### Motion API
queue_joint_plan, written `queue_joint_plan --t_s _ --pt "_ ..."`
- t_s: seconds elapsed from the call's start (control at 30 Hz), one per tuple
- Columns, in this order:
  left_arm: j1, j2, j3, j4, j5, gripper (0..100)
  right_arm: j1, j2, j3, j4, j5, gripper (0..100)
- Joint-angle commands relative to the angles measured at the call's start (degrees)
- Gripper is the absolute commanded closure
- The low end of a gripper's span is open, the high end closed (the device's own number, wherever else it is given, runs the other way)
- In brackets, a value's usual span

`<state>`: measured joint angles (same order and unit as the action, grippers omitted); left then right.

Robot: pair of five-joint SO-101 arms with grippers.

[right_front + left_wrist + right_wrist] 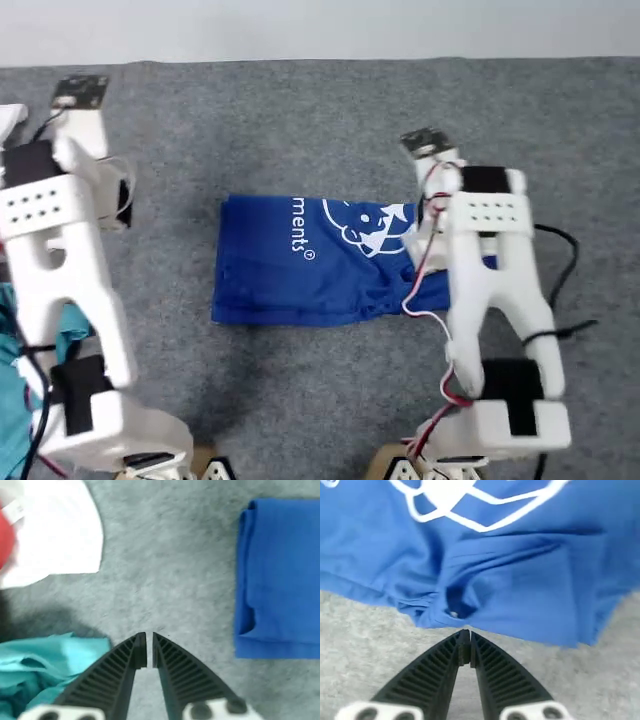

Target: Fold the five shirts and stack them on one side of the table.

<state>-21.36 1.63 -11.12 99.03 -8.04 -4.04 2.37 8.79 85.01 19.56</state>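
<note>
- Blue shirt [300, 275] lies folded mid-table [300, 120].
- Left gripper [145, 652] is slightly open and empty, between the teal shirt [45, 660] and the blue shirt.
- Right gripper [465, 647] is closed and empty, at the blue shirt's rumpled edge.

blue shirt [300, 280] w/ wht print; teal shirt [40, 660] plain; white cloth [55, 535] plain; table [300, 130] grey; fingers [112, 677] blk, ribbed

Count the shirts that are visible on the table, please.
3. A folded blue shirt lies in the middle of the table; a crumpled teal shirt lies at the high view's left edge; a white shirt lies near the teal one. Others may be hidden.
</note>
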Motion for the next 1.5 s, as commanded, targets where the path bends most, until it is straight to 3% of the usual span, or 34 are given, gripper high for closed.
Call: queue_joint_plan --t_s 0.0,0.47,0.9,1.1,1.27,1.47 --pt "-3.3 -5.5 1.5 1.4 -2.3 97 -2.2 3.5 -2.7 -2.0 -0.8 98.8" --pt "-4.7 -15.8 10.1 1.4 -4.2 97 -8.7 15.3 -3.1 -8.4 -2.6 98.8" --pt "-4.0 -15.7 10.4 1.4 -4.2 97 -8.9 -0.5 -4.1 -0.6 -2.5 98.8" --pt "5.9 -15.6 13.9 1.3 -4.1 97 -7.4 -3.7 -3.9 1.3 0.3 98.8" --pt "17.8 -13.1 21.2 -5.1 -3.8 97 0.3 -2.5 -3.8 0.9 0.4 98.8" --pt "24.3 -0.4 23.3 -12.0 -1.6 97 10.5 3.2 -3.8 -1.9 4.8 98.8"
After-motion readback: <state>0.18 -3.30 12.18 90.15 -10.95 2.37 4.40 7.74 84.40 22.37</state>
